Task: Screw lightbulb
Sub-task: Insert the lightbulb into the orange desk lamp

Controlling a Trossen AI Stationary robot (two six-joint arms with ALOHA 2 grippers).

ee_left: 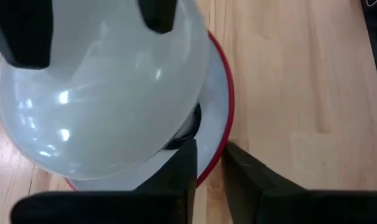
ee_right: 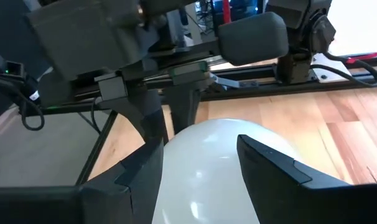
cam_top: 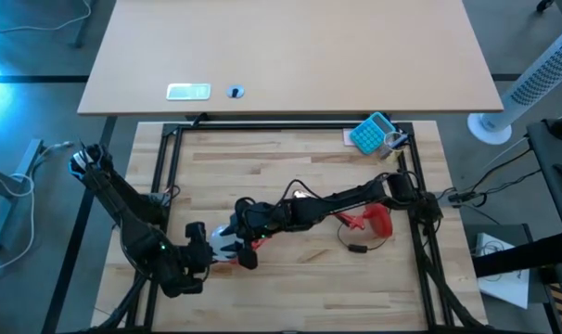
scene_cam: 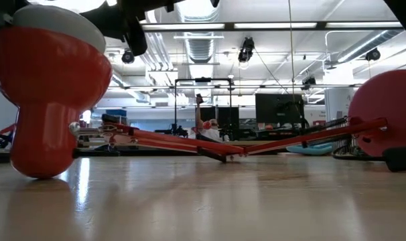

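The red desk lamp lies on the wooden table, its base toward the right and its cone shade at the front left. In the low view the shade rests on its narrow neck end, mouth tipped upward. The white lightbulb sits in the shade's mouth, and its screw base is hidden inside. My right gripper reaches in from the right and is part open around the bulb. My left gripper is at the shade's rim, shut on it. My left gripper holds the shade's rim, one finger on the white inside and the other on the red outside. The shade's neck end rests on the table. My right gripper pinches the bulb's rounded dome between its two fingers, one on each side. The fingers come from the table's right and reach over the dome's widest part. The bulb stands in the shade's mouth, and its base end is hidden by the dome.
The lamp's red jointed arm and black cord lie across the table's middle. A light blue box sits at the far right corner. A black frame edges the table.
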